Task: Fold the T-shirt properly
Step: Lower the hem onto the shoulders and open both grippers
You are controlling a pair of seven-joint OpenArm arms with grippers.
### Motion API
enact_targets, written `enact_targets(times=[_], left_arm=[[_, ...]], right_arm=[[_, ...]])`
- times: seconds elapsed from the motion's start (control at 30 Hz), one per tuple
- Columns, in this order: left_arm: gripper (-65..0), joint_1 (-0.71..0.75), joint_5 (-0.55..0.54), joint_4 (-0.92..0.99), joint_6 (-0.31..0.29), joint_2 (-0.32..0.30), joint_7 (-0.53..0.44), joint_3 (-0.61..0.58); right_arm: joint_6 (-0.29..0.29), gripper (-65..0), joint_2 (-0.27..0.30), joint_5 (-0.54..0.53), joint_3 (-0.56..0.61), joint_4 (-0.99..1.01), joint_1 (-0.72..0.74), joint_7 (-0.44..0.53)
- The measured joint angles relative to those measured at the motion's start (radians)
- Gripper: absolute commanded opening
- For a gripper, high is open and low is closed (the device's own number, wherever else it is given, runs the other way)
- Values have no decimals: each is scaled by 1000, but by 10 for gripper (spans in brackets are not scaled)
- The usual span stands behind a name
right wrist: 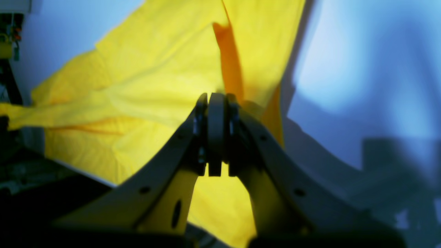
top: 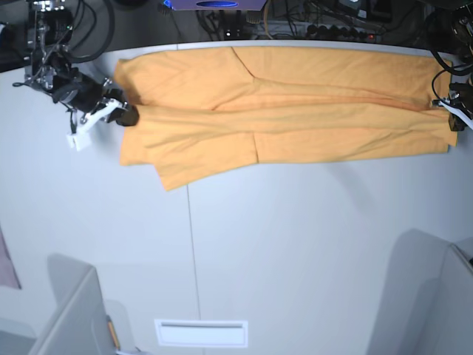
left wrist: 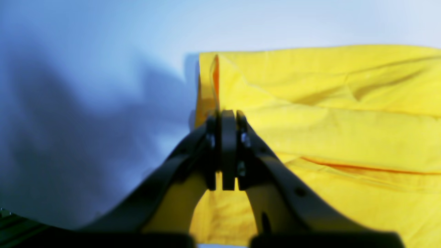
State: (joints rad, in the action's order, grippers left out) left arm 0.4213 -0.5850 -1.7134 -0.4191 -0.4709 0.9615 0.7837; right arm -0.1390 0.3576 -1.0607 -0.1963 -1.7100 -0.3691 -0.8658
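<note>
The light-orange T-shirt lies stretched in a long folded band across the far part of the white table. My right gripper is at the band's left end in the base view. In its wrist view it is shut on the shirt, pinching an edge fold. My left gripper is at the band's right end. In its wrist view it is shut on the shirt's edge. The cloth between the grippers shows long creases, and a lower flap hangs toward the front left.
Cables and equipment crowd the table's far edge behind the shirt. A pinkish cloth sliver shows at the left border. Grey housings stand at the front left and front right. A white slot plate sits at the front.
</note>
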Motion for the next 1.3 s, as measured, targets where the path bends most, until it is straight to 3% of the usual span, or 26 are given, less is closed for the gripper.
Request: enact_targets(times=[0.07,0.1,0.17,0.2,0.37,0.47,0.57,0.77,0.87,1.3], left_arm=[[-650,0,1,1,0,0,2,0],[-650,0,1,1,0,0,4,0],[-546,0,0,0,0,0,4,0],[-487,0,0,0,0,0,4,0],[-197,0,2,0,0,0,4,8],[-110,0,0,0,-1,3,6,54],[-94,0,2,0,4,0,7,121],[-92,0,-14,0,-1,6,8,171],[-92,0,1,2,3,5,8,180],[-92,-3,-7,3,0,5,8,178]], right_arm=[[0,-650,0,1,0,0,0,-3],[0,-614,0,1,0,0,1,-2],[0,-479,0,2,0,0,3,-2],[0,-443,0,0,0,-1,2,-2],[0,-425,0,5,0,-44,-5,8],[0,-423,0,-4,0,-80,23,3],[-13,-422,-6,9,8,-7,125,-21],[0,-396,-52,205,7,102,217,-156],[-4,-359,-77,219,8,104,242,-154],[-7,-357,-91,228,18,184,266,-145]])
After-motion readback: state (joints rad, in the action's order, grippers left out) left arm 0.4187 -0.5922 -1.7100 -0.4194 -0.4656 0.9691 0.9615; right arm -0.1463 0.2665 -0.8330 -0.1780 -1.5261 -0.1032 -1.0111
